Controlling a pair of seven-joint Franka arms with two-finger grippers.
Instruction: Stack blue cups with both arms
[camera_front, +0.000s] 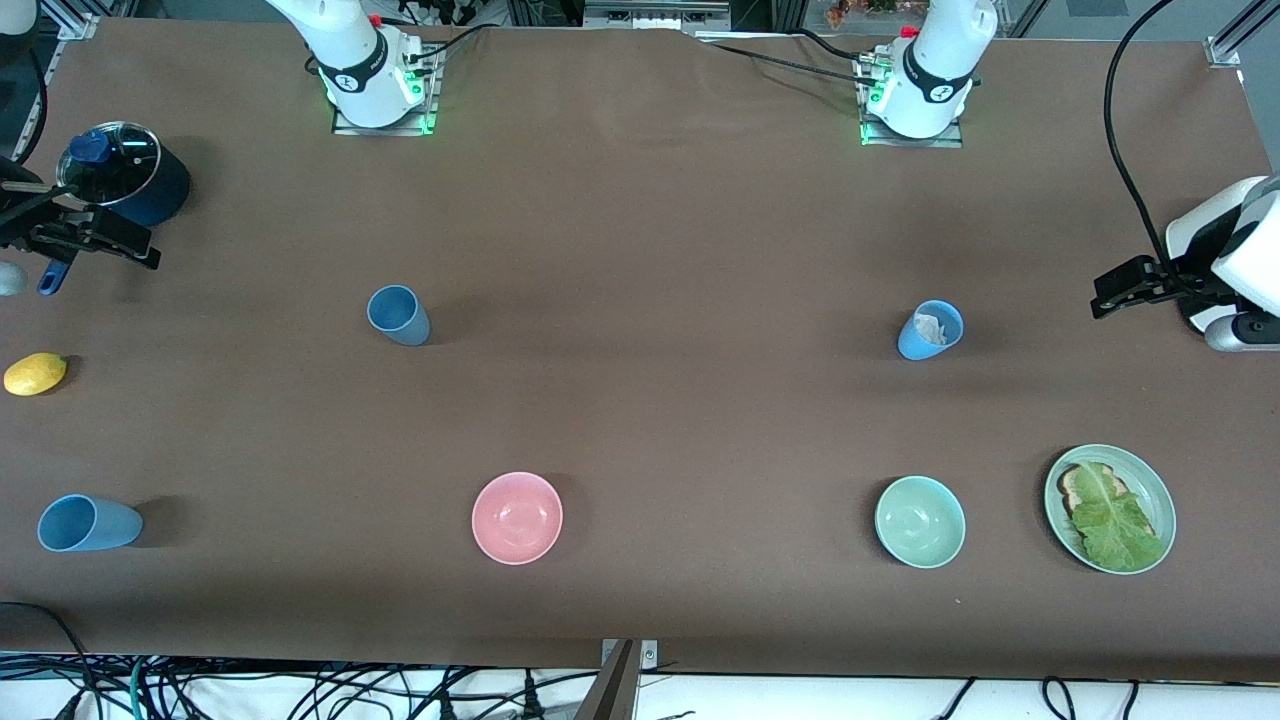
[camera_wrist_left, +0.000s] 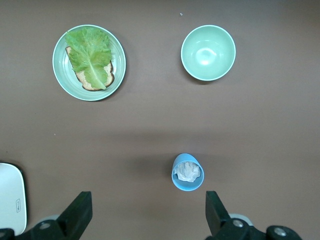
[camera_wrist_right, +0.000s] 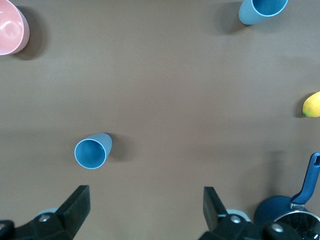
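upright, tapered blue cups (camera_front: 398, 314)

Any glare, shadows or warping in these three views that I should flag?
Front view: even overhead light; glare on the glass lid of the dark navy pot; upright cups look tilted toward the edges. Left wrist view: sharp; a soft shadow beside the sky blue plastic cup; a highlight in the mint-green bowl. Right wrist view: sharp; a soft shadow beside the slate blue plastic cup.

A brown-covered table (camera_front: 640, 220) fills the view, cables (camera_front: 300, 690) tangled along its near edge.
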